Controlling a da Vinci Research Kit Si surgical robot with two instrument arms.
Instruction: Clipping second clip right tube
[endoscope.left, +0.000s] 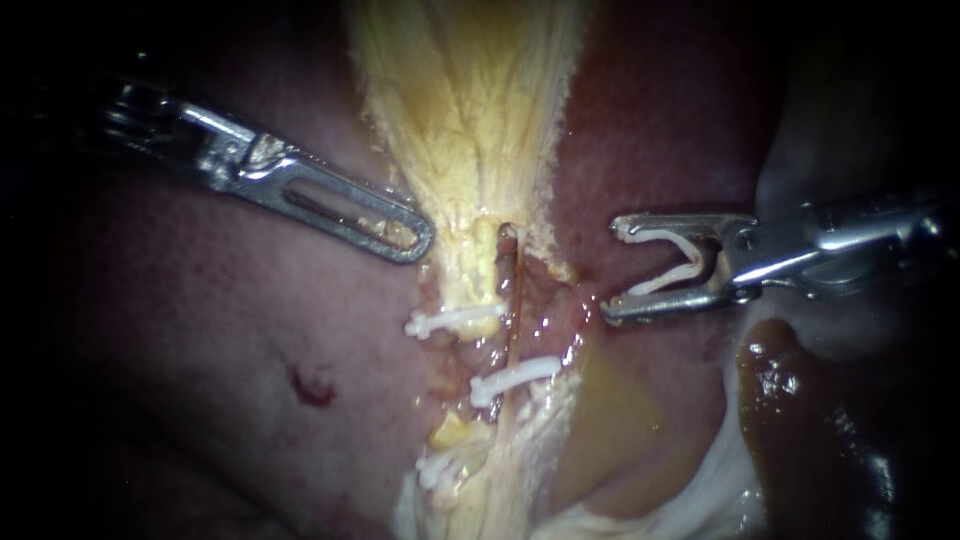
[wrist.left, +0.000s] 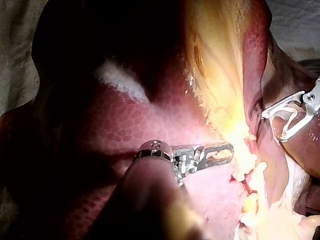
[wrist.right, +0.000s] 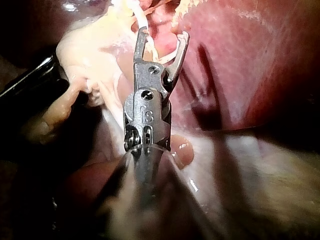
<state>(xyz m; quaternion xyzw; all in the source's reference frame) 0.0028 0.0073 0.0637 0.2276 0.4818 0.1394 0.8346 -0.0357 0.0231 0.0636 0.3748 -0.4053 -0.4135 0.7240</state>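
Observation:
The thin brownish right tube (endoscope.left: 511, 285) runs down beside the yellow left tube (endoscope.left: 478, 268), below the fanned yellow gallbladder tissue (endoscope.left: 470, 110). One white clip (endoscope.left: 515, 377) crosses the right tube lower down. Another clip (endoscope.left: 455, 321) sits on the left tube, and a third (endoscope.left: 438, 470) lies further down. My right instrument (endoscope.left: 610, 270) (wrist.right: 162, 35) stands to the right of the right tube, clear of it, its jaws wide apart with an open white clip (endoscope.left: 668, 262) (wrist.right: 165, 56) seated in them. My left instrument (endoscope.left: 418, 238) (wrist.left: 229, 150) has its jaws together, tip against the yellow tissue's edge.
Pink liver (endoscope.left: 200, 330) surrounds the tubes, with a small red spot (endoscope.left: 314, 386). A dark brown glossy lump (endoscope.left: 800, 410) lies under the right instrument's shaft. Yellowish fluid (endoscope.left: 610, 420) pools right of the lower clips. Whitish tissue (endoscope.left: 700, 500) edges the lower right.

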